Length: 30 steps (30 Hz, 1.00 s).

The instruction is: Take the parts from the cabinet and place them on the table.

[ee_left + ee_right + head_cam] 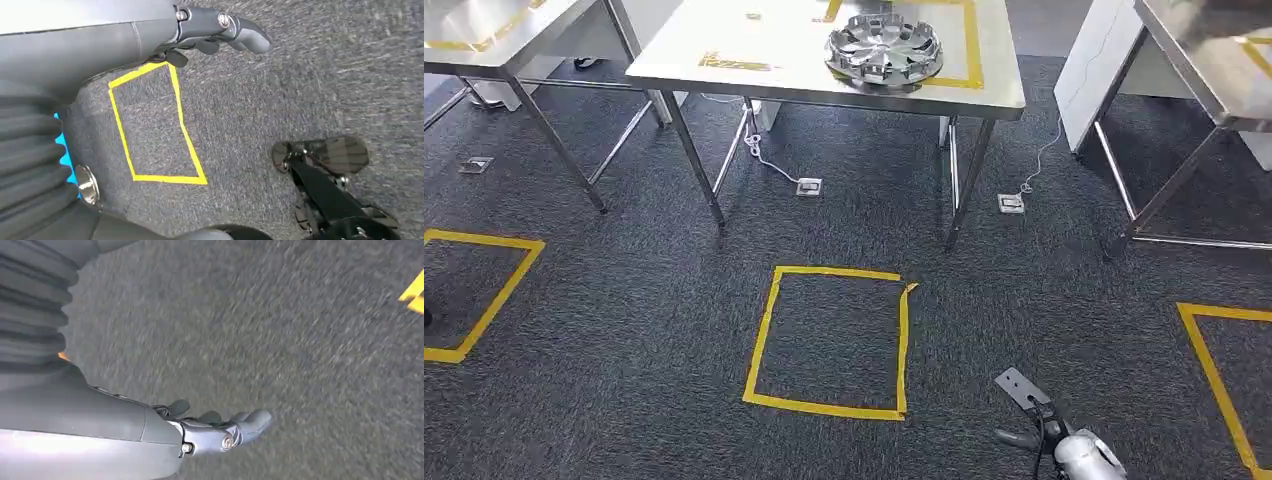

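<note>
Head view: a steel table (724, 45) stood at upper centre of the frame, its near edge running left to right. On it lay a silver wheel cover (884, 47), inside a yellow tape outline (972, 50), close to the table's right front corner and just back from the near edge. A second steel table (494, 40) sat at upper left, a third (1214, 60) at upper right, with carpeted gaps between their legs. Dark carpet (624, 300) filled the lower frame. A yellow tape square (829, 342) lay at centre, in front of the middle table; a partial square (474, 290) touched the left edge, another (1224, 380) the right edge. One floor socket (810, 187) (1011, 203) sat under the middle table and another in the gap to its right, each with a white cable. Open carpet lay between the centre square and the table legs.

At lower right of the head view the right hand (1024, 400) hung low over the carpet, holding nothing.

Left wrist view: the left hand (215, 32) lay at upper centre of the frame, fingers loosely extended and apart, nothing in them, above a yellow tape square (150, 130) on the carpet.

Right wrist view: the right hand (215, 427) at lower centre, fingers slightly apart, empty, over blurred carpet; a bit of yellow tape (414, 292) at the right edge.
</note>
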### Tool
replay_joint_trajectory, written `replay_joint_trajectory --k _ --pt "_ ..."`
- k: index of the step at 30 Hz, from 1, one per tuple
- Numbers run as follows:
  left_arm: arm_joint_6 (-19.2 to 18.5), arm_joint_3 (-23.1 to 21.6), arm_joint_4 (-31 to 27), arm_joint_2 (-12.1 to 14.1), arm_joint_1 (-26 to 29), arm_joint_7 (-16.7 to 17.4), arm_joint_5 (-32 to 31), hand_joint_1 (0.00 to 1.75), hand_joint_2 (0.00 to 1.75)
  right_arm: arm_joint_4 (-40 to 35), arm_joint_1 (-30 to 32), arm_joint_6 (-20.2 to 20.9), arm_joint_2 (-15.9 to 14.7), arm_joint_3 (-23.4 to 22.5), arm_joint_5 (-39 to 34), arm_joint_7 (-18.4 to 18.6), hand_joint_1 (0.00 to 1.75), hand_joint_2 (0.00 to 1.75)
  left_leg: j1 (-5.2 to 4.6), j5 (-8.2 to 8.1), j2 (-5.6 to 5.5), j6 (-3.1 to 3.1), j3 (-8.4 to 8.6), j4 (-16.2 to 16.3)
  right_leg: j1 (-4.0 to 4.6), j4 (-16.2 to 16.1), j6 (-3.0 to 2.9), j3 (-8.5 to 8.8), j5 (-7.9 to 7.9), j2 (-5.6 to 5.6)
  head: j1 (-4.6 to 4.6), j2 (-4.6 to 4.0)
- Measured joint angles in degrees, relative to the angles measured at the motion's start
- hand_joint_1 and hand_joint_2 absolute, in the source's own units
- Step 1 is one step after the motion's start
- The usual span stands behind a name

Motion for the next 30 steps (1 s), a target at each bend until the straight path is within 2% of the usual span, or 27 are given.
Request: replay_joint_trajectory --k 1,3,4,5,7,8,9,10,11,13,14,16,17,18,21,24,25,30 --pt "0.11 -0.84 -0.02 0.22 0.42 0.02 1.0 0.0 1.75 0.0 0.58 0.04 0.07 -0.09 -0.91 -0.29 0.0 1.75 0.08 -0.96 0.01 0.33 0.42 -1.02 0.05 0.3 0.19 -0.06 0.05 0.02 -0.02 0.0" --pt "0.33 -3.05 -0.15 0.35 1.22 -0.04 3.51 0.0 1.75 0.0 2.24 0.11 0.11 -0.35 -3.14 -0.86 0.0 1.75 0.15 -0.64 -0.02 1.35 0.02 -0.85 0.05 0.38 0.78 -0.35 0.2 0.03 0.02 0.0" --pt "0.53 -4.24 -0.39 0.35 1.52 -0.2 4.83 0.0 1.75 0.0 3.3 0.13 0.11 -0.59 -4.31 -1.21 0.0 1.75 0.31 -0.41 0.17 1.72 -0.06 -0.94 -0.17 1.13 1.16 -0.45 -0.42 0.18 0.06 0.0" --pt "0.66 -5.3 -0.74 0.48 1.73 -0.31 5.98 0.0 1.75 0.0 4.45 0.19 0.18 -0.74 -5.3 -1.4 0.0 1.75 0.35 -0.25 0.19 2.02 -0.28 -0.94 -0.22 3.26 1.55 -1.35 -2.43 0.3 0.17 0.0" --pt "0.9 -7.54 -1.92 0.72 1.86 -0.48 8.48 0.0 1.75 0.04 7.02 0.35 0.2 -1.03 -7.38 -2.04 0.0 1.75 0.3 0.04 0.29 2.34 -0.82 -0.92 -0.5 11.72 2.13 -4.83 -7.54 0.32 0.24 0.0" --pt "1.11 -8.52 -2.57 0.83 1.85 -0.53 9.57 0.0 1.75 0.15 8.4 0.52 0.28 -1.05 -8.48 -2.23 0.0 1.75 0.27 0.19 0.3 2.34 -1.07 -0.91 -0.61 15.68 2.27 -6.41 -9.28 0.32 0.24 0.0" --pt "1.25 -9.44 -3.32 0.96 1.82 -0.57 10.6 0.0 1.75 0.39 9.8 0.63 0.37 -1.05 -9.34 -2.41 0.0 1.75 0.26 0.32 0.33 2.29 -1.25 -0.89 -0.72 17.84 2.31 -7.1 -9.84 0.32 0.24 0.0" --pt "1.29 -10.33 -4.16 1.01 1.73 -0.61 11.53 0.0 1.75 0.74 11.31 0.65 0.46 -1.07 -10.22 -2.65 0.0 1.75 0.26 0.43 0.34 2.15 -1.35 -0.89 -0.81 17.22 2.29 -6.44 -9.11 0.32 0.24 0.0" --pt "1.4 -11.33 -5.21 1.07 1.56 -0.72 12.58 0.0 1.75 1.13 12.81 0.67 0.55 -1.09 -11.11 -2.95 0.0 1.75 0.27 0.53 0.34 2.01 -1.39 -0.89 -0.88 13.75 2.18 -4.25 -7.2 0.32 0.24 0.0" --pt "1.6 -13.06 -7.0 1.11 1.13 -0.94 14.39 0.0 1.75 1.77 15.13 0.67 0.63 -1.16 -12.69 -3.35 0.0 1.75 0.35 0.71 0.4 1.61 -1.35 -0.89 -0.9 3.22 1.82 1.94 -3.1 0.3 0.24 0.0" --pt "1.77 -13.98 -7.92 1.27 1.0 -1.01 15.29 0.0 1.75 2.03 16.04 0.67 0.7 -1.2 -13.52 -3.59 0.0 1.75 0.22 0.8 0.54 1.24 -1.4 -0.89 -0.81 0.24 1.72 3.16 -3.74 0.29 0.24 0.0" --pt "1.95 -16.03 -9.31 1.57 0.84 -1.12 17.54 0.0 1.75 2.36 18.31 0.7 0.92 -1.29 -15.51 -4.2 0.0 1.75 0.06 0.92 0.56 0.38 -1.39 -1.08 -0.35 0.22 1.21 2.95 -3.19 0.46 0.17 0.0" --pt "2.1 -17.07 -9.83 1.88 0.96 -1.2 18.73 0.0 1.75 2.4 19.47 0.72 1.18 -1.33 -16.59 -4.37 0.0 1.75 -0.14 0.03 0.72 1.29 -1.69 -0.99 -0.64 -0.03 1.57 3.04 -3.01 0.46 0.24 0.0" --pt "2.25 -17.99 -10.05 1.9 1.34 -1.27 19.85 0.0 1.75 2.4 20.42 0.74 1.25 -1.38 -17.55 -4.63 0.0 1.75 -0.06 0.45 0.82 2.11 -1.57 -1.11 -0.53 -0.03 1.35 3.11 -3.01 0.55 0.19 0.0" --pt "2.6 -21.2 -10.53 2.08 2.89 -1.38 23.56 0.0 1.75 2.34 22.44 0.79 1.75 -1.51 -20.83 -5.71 0.0 1.75 0.15 1.11 0.85 0.57 -1.23 -1.84 -0.3 -0.02 0.82 2.96 -2.92 0.75 0.17 0.0" --pt "3.04 -24.53 -10.97 2.51 4.6 -1.6 27.25 0.0 1.75 1.99 24.53 0.85 2.23 -1.64 -24.1 -6.58 0.0 1.75 0.17 1.41 0.72 0.13 -1.07 -2.28 -0.27 0.0 0.44 2.86 -2.91 0.63 0.17 0.0" --pt "3.17 -25.58 -11.06 2.6 5.17 -1.64 28.43 0.0 0.0 1.79 25.18 0.87 2.38 -1.68 -25.11 -6.94 0.0 1.75 0.17 1.47 0.69 0.04 -1.06 -2.36 -0.26 0.0 0.37 2.84 -2.92 0.62 0.17 0.0" --pt "3.83 -30.74 -11.52 2.95 7.5 -2.03 34.74 0.0 0.0 0.44 28.29 0.87 2.97 -1.95 -30.65 -8.44 0.0 1.75 0.28 1.49 0.67 -0.47 -1.03 -2.48 -0.12 0.05 0.12 2.81 -3.02 0.62 0.17 0.0"
